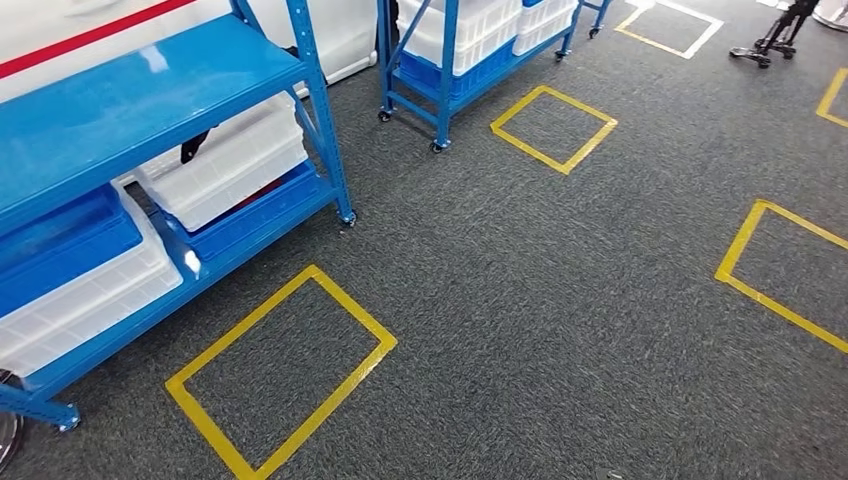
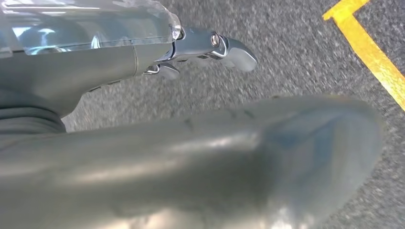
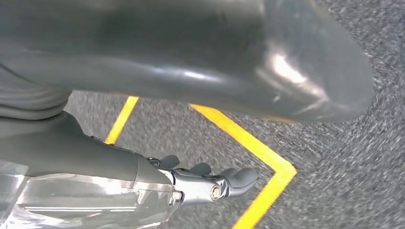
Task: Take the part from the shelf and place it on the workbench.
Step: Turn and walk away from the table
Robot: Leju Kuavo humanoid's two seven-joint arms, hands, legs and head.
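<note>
Part cannot be made out yet; it is presumably in a white bin (image 1: 225,160) on the blue shelf (image 1: 120,100) at the robot's left. Both the left hand (image 2: 200,129) and right hand (image 3: 191,95) hang over carpet with fingers (image 3: 229,179) apart, holding nothing, so I would square up to the shelf before reaching.

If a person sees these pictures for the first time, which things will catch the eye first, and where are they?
The blue shelf at the head view's left, holding white crates, stands out first. Next come the yellow tape rectangles on the grey carpet, the nearest just in front of the shelf. In the wrist views, the left hand and right hand hang over the carpet, holding nothing.
</note>
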